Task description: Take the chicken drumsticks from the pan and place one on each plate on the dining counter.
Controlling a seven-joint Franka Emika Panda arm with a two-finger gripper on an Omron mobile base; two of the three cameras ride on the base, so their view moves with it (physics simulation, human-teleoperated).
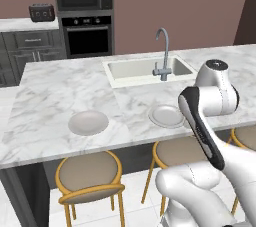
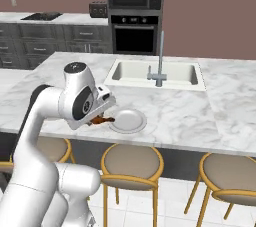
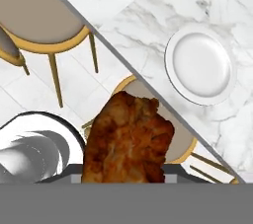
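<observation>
My gripper (image 2: 100, 117) is shut on a reddish-brown chicken drumstick (image 2: 102, 120), which looms large at the bottom of the hand view (image 3: 128, 141). It hangs just above the front edge of the dining counter (image 1: 60, 96), a little left of a white plate (image 2: 127, 120). That plate (image 3: 200, 65) lies to the upper right in the hand view. Both empty plates show from the left base: one on the left (image 1: 88, 122), one by my arm (image 1: 166, 116). The pan is out of view.
A sink (image 1: 145, 68) with a curved steel faucet (image 1: 162, 53) sits behind the plates. Tan stools (image 1: 90, 171) (image 2: 132, 163) stand under the counter's front edge. Ovens (image 2: 134, 33) and a toaster (image 1: 42, 12) line the far wall.
</observation>
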